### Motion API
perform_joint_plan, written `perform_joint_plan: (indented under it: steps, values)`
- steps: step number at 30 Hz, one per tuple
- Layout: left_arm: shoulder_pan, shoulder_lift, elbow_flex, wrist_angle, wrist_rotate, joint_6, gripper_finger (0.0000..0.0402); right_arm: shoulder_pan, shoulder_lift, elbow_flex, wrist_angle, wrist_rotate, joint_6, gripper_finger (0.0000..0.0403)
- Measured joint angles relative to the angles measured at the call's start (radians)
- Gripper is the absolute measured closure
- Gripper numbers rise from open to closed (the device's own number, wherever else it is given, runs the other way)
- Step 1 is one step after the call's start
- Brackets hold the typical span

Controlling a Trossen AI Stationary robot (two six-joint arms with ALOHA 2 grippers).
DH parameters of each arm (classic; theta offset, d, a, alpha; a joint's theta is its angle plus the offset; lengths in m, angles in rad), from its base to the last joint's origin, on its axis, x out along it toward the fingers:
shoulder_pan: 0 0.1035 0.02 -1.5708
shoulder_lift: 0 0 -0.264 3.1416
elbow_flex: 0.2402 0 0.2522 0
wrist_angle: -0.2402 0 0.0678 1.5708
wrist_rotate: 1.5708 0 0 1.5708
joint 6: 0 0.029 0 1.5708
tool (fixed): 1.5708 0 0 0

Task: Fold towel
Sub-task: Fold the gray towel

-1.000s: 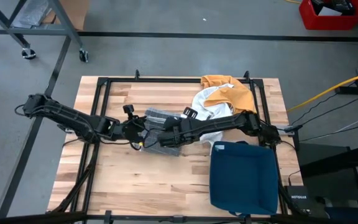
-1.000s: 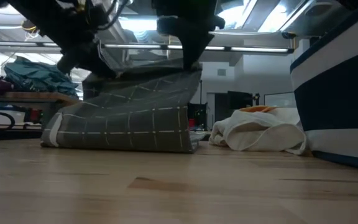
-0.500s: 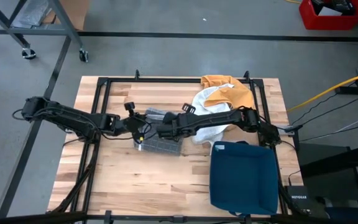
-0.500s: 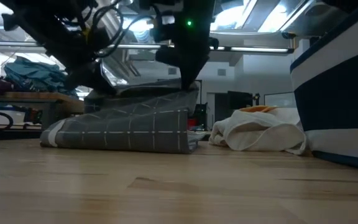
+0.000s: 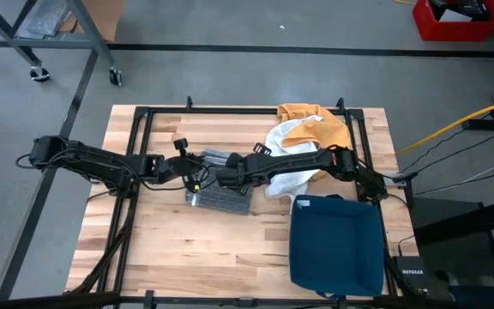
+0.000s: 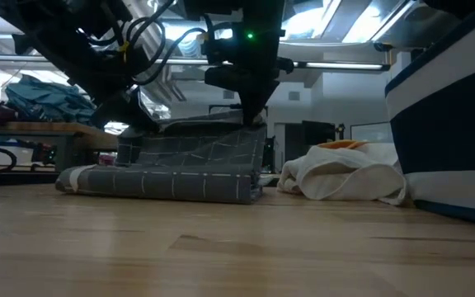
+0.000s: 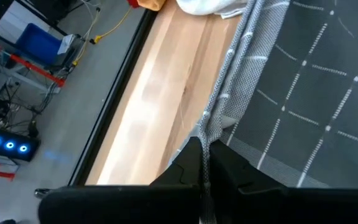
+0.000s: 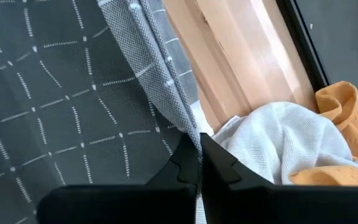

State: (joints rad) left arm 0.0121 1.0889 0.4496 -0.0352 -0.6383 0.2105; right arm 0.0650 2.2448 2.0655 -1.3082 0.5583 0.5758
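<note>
The left hand [image 5: 194, 172] reaches in from the desk's left side toward the middle, and its two fingers are pinched tight on the hem of the grey checked towel [image 5: 219, 199]. In the left wrist view that hem [image 7: 225, 102] runs as a thick folded edge straight down into the closed fingers [image 7: 185, 168], with the bare wooden desk [image 7: 160, 93] beside it.

The towel lies near the centre of the desk [image 5: 161, 249], just in front of the two hands. From the low view it rests mostly flat on the wood as a low grey slab [image 6: 163, 177], while its upper layer is lifted along the back edge where both hands hold it.

The right hand [image 5: 230, 176] comes in from the right side, its arm passing over the white cloth, and it too is clamped shut on the towel's edge, close beside the left hand. The right wrist view shows the towel's doubled hem [image 8: 160, 81] entering its closed fingers [image 8: 219, 165].

Further right, a white cloth [image 5: 286, 142] and an orange cloth [image 5: 316, 120] sit bunched together near the desk's far right corner. A dark blue bin [image 5: 337, 245] stands at the near right corner, well apart from the towel.
</note>
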Motion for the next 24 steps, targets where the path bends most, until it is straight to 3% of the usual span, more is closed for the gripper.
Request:
perform_joint_plan:
  steps: [18, 24]
  values:
    - [0.011, 0.000, 0.000, 0.000, -0.001, 0.001, 0.0389, -0.002, 0.000, 0.000, 0.005, 0.019, -0.004, 0.0379]
    - [0.022, 0.000, -0.001, -0.008, -0.012, -0.006, 0.0339, -0.015, 0.000, 0.000, -0.016, 0.016, -0.004, 0.0340]
